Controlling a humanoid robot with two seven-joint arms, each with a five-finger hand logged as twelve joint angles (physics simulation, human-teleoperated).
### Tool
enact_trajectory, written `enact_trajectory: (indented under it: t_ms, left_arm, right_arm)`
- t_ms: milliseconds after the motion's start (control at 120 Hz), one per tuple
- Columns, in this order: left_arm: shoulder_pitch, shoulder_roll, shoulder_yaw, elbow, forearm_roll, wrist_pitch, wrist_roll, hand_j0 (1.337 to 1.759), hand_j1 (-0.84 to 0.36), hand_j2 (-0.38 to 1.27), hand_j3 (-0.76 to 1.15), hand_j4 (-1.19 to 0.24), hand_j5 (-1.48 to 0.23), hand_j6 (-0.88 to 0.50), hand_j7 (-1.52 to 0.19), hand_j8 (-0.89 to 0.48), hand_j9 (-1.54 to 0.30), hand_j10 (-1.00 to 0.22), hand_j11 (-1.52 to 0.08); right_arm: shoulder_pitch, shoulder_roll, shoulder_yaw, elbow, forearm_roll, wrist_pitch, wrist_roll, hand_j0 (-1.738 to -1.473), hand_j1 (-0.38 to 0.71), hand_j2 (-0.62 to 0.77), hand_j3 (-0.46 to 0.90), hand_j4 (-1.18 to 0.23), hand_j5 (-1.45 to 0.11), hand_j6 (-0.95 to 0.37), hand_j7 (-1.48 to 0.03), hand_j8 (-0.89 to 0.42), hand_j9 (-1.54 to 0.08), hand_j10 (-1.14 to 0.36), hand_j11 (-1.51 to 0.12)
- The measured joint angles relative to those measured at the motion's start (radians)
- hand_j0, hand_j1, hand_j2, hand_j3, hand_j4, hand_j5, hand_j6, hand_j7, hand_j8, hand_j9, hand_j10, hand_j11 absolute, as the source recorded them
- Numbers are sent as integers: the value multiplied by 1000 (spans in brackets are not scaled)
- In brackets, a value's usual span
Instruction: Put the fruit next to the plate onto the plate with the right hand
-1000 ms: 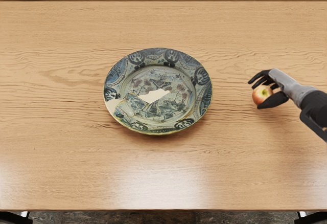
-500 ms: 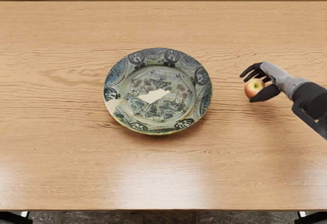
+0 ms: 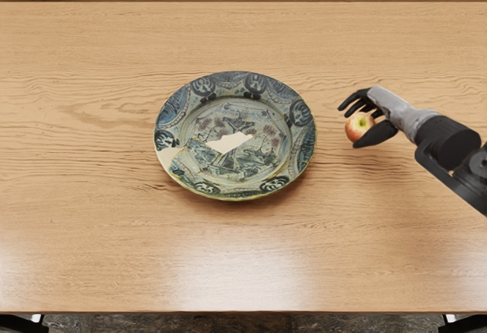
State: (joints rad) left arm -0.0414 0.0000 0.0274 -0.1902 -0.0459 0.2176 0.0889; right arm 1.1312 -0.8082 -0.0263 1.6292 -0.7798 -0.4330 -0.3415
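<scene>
A small red and yellow apple (image 3: 357, 126) is held in my right hand (image 3: 364, 118), whose dark fingers curl over its top while the thumb presses from below. The arm comes in from the right edge. Apple and hand hang a little above the table, just right of the plate. The round plate (image 3: 302, 144), patterned in blue and green, lies at the middle of the wooden table with nothing on it. My left arm does not show.
The wooden table (image 3: 91, 219) stretches wide on all sides of the plate. Its front edge runs along the bottom of the view, and a wall stands behind the far edge.
My right hand has carried the apple to the left and slightly up, from near the right edge toward the plate's right rim. The plate has not moved.
</scene>
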Motion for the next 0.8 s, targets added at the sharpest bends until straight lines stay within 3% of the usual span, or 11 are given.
enact_trajectory:
  t_ms: [250, 800]
  left_arm:
    - [0, 0, 0, 0, 0, 0, 0, 1658, 341, 2, 0, -7, -9, -7, -9, -7, -9, -7, -9]
    - [0, 0, 0, 0, 0, 0, 0, 1658, 341, 2, 0, -7, -9, -7, -9, -7, -9, -7, -9]
  right_arm:
    - [11, 25, 0, 0, 0, -3, -8, -1658, 192, 38, 0, -477, -620, -478, -619, -437, -616, -491, -617]
    - [68, 110, 0, -1, 2, -11, -67, -1658, 182, 14, 0, -468, -616, -471, -611, -440, -610, -473, -610]
